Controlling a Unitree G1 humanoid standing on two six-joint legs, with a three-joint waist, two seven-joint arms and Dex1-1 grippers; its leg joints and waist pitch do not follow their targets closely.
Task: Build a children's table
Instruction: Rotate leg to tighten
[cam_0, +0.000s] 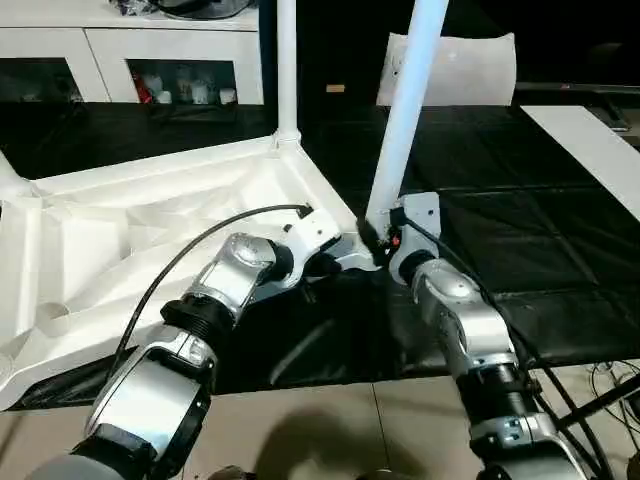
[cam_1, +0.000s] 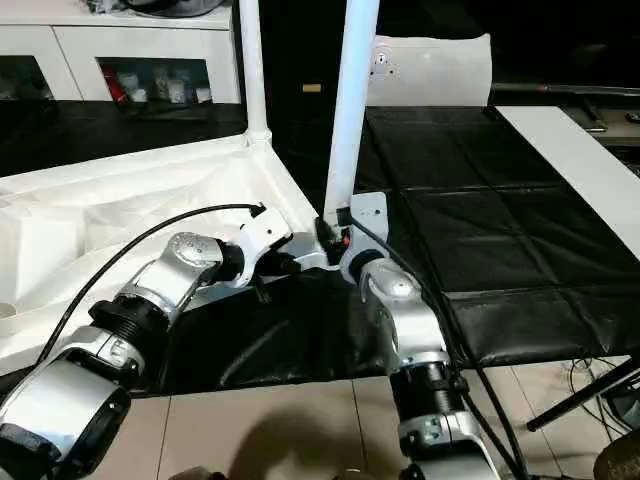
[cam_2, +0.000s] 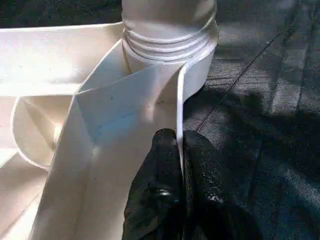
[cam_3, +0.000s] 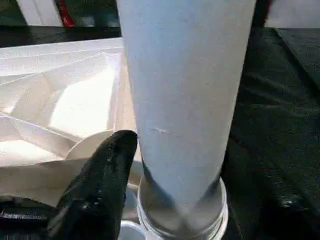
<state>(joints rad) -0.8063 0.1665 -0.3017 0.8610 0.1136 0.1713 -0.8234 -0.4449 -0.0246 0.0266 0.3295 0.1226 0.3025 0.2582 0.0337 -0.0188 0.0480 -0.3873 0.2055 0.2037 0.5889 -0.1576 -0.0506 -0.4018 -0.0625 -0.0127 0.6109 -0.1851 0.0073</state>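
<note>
Table top (cam_0: 150, 215) upside down on black mat (cam_0: 500, 200), ribbed underside up, filling left half of head views. One leg (cam_0: 287, 70) upright in far corner socket (cam_0: 285, 140). Second leg (cam_0: 405, 115) leaning at near right corner, tilted toward the right at its top, lower end at the corner socket beside both grippers.

Left gripper (cam_2: 181, 165) at near right corner of top, black fingers (cam_2: 155, 195) pressed together on the thin rim wall (cam_2: 179, 115), wall edge pinched between them. Threaded end of leg (cam_2: 170, 30) sitting in socket just beyond the fingertips in left wrist view.

Right gripper (cam_0: 382, 240) at base of leaning leg. In right wrist view, one black finger (cam_3: 100, 185) alongside the leg shaft (cam_3: 185, 100), just beside or touching it, contact not clear; other finger on the right side of the shaft, dark against the mat. Jaws apart around the leg; firm clamp cannot tell. Threaded leg end (cam_3: 180, 220) low near socket, seated or not cannot tell.

White cabinet (cam_0: 130, 50) at far left, white board (cam_0: 590, 140) on far right, whitish bag (cam_0: 470, 70) behind the leaning leg.
</note>
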